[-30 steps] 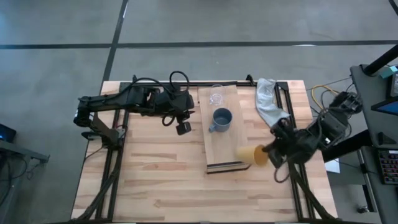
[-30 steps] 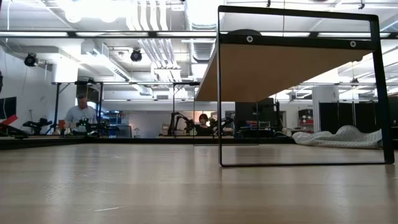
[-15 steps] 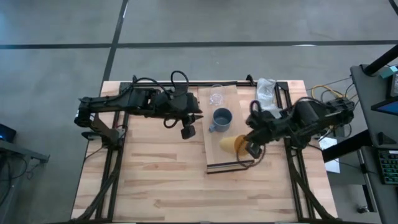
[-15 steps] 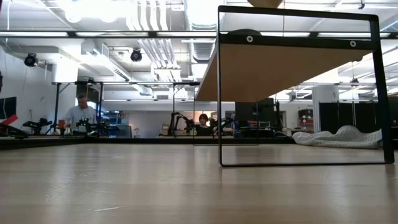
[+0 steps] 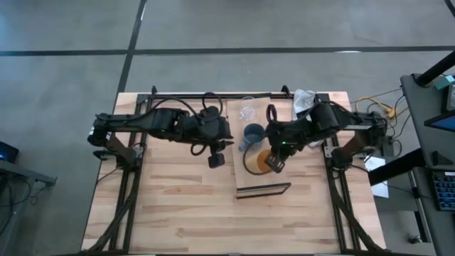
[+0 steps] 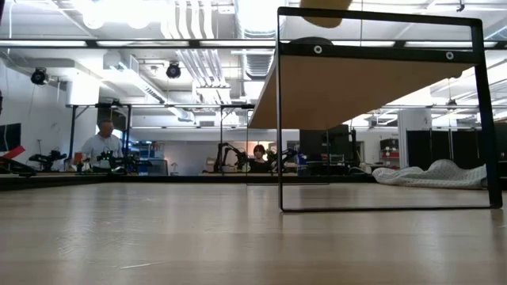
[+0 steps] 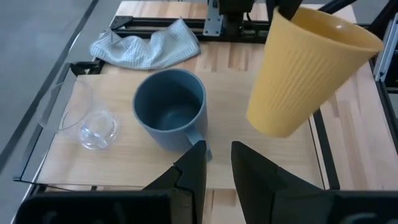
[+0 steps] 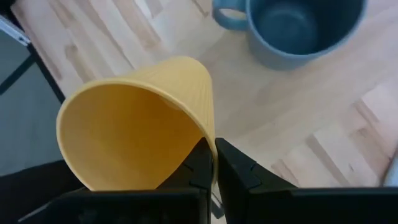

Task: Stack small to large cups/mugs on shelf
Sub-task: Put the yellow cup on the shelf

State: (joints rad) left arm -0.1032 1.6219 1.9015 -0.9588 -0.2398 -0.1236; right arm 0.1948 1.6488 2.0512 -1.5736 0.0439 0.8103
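Right gripper pinches yellow-orange cup by its rim, tilted, above shelf, just beside blue-grey mug. Glass cup sits on shelf beyond mug. Left gripper hovers beside shelf, fingers parted, empty.

In the low view, only the yellow cup bottom shows, the rest cut off above the shelf.
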